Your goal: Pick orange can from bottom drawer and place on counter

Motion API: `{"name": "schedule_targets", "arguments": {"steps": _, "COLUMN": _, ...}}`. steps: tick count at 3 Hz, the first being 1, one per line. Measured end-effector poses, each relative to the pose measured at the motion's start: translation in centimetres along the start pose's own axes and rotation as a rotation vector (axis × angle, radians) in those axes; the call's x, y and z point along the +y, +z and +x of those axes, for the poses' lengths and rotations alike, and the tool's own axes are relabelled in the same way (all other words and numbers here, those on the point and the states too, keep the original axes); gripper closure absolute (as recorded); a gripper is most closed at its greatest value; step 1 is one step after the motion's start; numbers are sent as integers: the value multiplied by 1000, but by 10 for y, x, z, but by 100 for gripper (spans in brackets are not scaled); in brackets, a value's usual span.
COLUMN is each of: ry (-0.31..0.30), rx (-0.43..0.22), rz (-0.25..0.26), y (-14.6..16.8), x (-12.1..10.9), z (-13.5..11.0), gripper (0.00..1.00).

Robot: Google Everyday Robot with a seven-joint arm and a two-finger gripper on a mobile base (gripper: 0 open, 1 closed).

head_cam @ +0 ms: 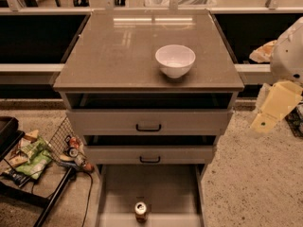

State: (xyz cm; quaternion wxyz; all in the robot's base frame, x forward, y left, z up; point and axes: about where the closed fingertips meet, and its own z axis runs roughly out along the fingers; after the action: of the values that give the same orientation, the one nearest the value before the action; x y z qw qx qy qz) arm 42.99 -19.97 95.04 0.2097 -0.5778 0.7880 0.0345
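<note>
Orange can stands upright in the bottom drawer — gripper off right, its grip unreadable.

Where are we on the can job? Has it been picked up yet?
Done: the bottom drawer is open, and the orange can stands upright near its front. Now: the gripper is at the right of the view beside the cabinet, well away from the can. Left: reach down, grasp, lift, then place it on the counter, where a white bowl sits.
</note>
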Motion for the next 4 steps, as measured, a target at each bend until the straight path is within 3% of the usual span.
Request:
{"name": "schedule_targets", "arguments": {"steps": 1, "ry": 0, "rx": 0, "rz": 0, "y": 0, "x": 0, "z": 0, "gripper": 0}}
{"name": "schedule_targets", "arguments": {"steps": 2, "ry": 66, "rx": -35, "rz": -27, "y": 18, "x": 11, "z": 8, "gripper": 0}}
{"name": "schedule_targets", "arguments": {"steps": 3, "ry": 176, "rx": -116, "rz": -53, "y": 47, "x": 37, "z": 13, "gripper": 0}}
{"name": "schedule_targets", "arguments": {"steps": 4, "ry": 333, "rx": -229, "rz": -79, "y": 96, "x": 69, "z": 32, "gripper": 0}}
